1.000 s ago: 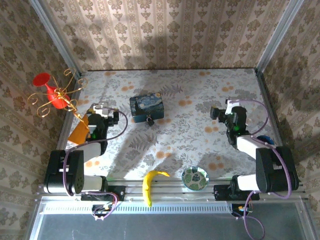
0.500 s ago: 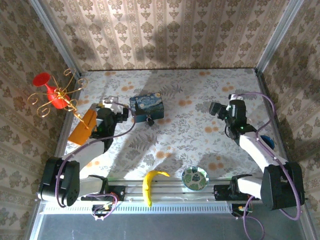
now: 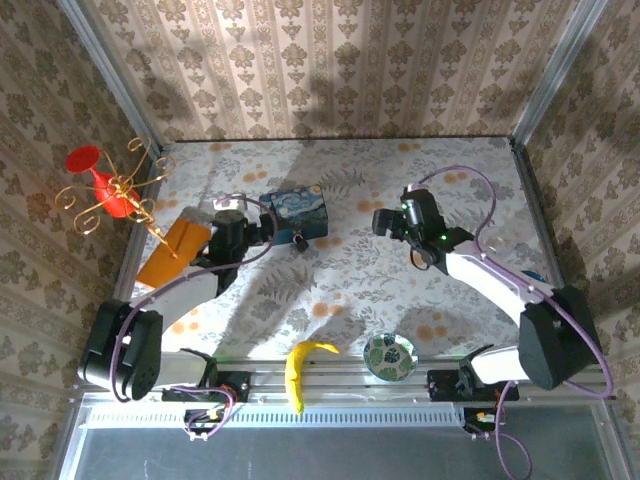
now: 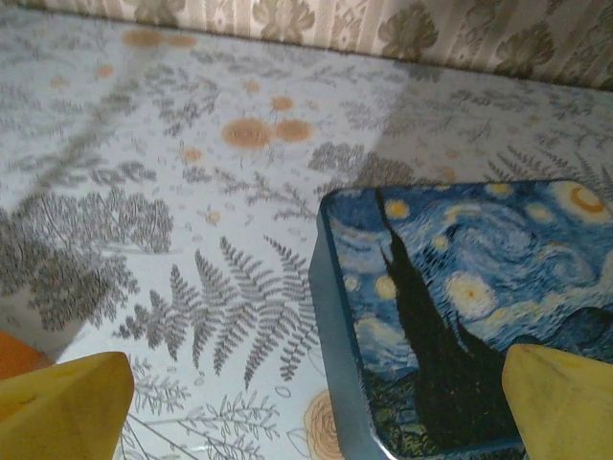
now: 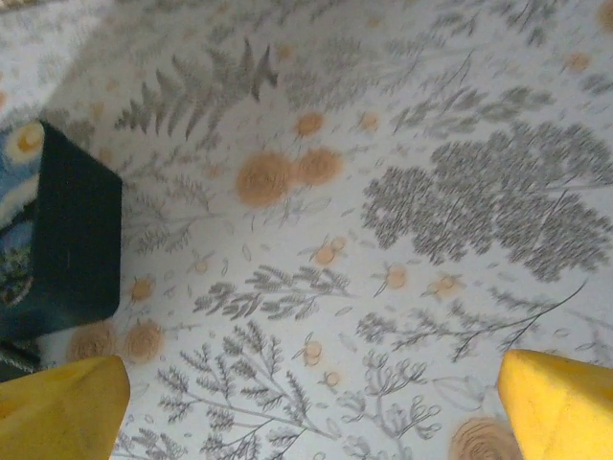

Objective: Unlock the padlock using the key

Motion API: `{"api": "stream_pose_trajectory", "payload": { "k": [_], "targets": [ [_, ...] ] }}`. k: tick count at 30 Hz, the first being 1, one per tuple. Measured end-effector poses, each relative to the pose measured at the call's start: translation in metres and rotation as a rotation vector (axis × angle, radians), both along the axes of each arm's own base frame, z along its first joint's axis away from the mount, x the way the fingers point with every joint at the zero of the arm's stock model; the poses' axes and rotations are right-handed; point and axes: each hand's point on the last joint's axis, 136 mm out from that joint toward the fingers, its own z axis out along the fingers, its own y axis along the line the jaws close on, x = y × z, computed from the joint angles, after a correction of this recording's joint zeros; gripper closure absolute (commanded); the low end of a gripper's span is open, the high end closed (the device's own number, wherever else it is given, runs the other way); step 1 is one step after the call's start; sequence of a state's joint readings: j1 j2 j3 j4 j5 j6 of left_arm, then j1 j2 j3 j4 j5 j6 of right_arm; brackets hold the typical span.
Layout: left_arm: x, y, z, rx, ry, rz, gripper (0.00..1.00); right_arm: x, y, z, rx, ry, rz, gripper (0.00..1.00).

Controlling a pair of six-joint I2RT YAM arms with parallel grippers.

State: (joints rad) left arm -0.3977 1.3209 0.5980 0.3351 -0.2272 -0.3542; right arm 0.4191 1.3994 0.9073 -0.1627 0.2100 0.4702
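Note:
The tiny dark padlock lies on the table against the front side of the blue starry-night box. I cannot make out the key. My left gripper hovers at the box's left end and is open. In the left wrist view its yellow fingertips straddle the box's left edge, touching nothing. My right gripper is open over bare tablecloth to the right of the box. In the right wrist view the box sits at the far left, beyond the right gripper.
A banana and a small patterned bowl lie near the front rail. An orange object and a red vase with a gold wire stand sit at the left edge. Wallpapered walls close in the back and sides.
Both arms have stretched out from their bases toward the box. The left gripper moved right to the box's left end, the right gripper moved left toward the table's middle. Both stayed open.

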Motion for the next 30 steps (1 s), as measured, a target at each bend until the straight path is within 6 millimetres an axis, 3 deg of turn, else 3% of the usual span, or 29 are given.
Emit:
{"api": "stream_pose_trajectory", "payload": {
  "k": [6,10,15,23,30],
  "targets": [
    [-0.003,-0.012,-0.027,-0.064,0.088,-0.016,0.00,0.010,0.039,-0.027,-0.002,0.098,0.044,0.02],
    [-0.007,-0.033,-0.034,-0.114,0.115,-0.078,0.00,0.014,0.073,-0.039,0.007,0.139,0.099,0.04],
    [-0.010,-0.055,-0.047,-0.173,0.148,-0.148,0.00,0.016,0.102,-0.050,0.018,0.173,0.144,0.09],
    [-0.016,-0.082,-0.064,-0.239,0.194,-0.202,0.00,-0.010,0.136,-0.065,-0.014,0.224,0.237,0.35],
    [-0.013,-0.084,-0.061,-0.281,0.186,-0.181,0.00,-0.054,0.189,-0.073,-0.034,0.243,0.413,0.47]
  ]
}}
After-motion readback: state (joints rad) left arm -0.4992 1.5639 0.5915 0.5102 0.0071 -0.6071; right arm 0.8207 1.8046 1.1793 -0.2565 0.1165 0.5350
